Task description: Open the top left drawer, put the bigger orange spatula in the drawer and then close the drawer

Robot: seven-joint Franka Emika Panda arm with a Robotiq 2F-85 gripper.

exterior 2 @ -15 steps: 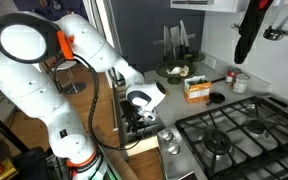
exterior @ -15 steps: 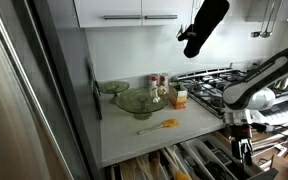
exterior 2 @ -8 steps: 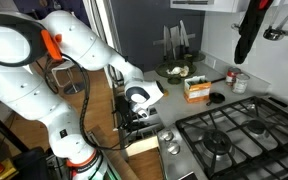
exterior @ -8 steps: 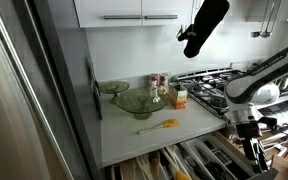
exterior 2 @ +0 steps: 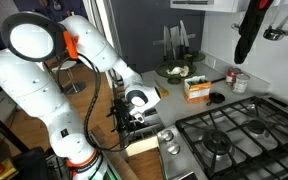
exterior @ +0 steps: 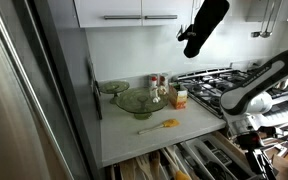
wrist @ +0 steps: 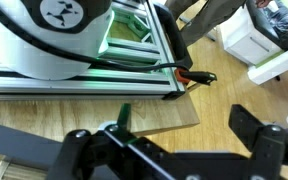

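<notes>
The tool (wrist: 174, 142) is hanging wide open and holding nothing, low in front of the cabinets beside the top left drawer (exterior: 144, 163), which is standing pulled out with its dividers showing. What I am taking to be the bigger orange spatula (exterior: 162, 126), small as it is showing here, is lying flat on the surface (exterior: 124, 137), near the carton (exterior: 180, 97) and well apart from the tool. I am judging the climb to be the risky part. Rising too close in, the fingers are likely to be catching the drawer's front or the surface's edge. Coming down carelessly, they may be shoving the carton or scraping past the thin handle and sliding the spatula away. A grip far out on the handle is likely to be letting the head droop and snag on a divider. Compared with a second ago, the arm has shifted a short way sideways and is sitting slightly higher. The tool is staying just as wide, and the drawer and spatula are keeping their places.
</notes>
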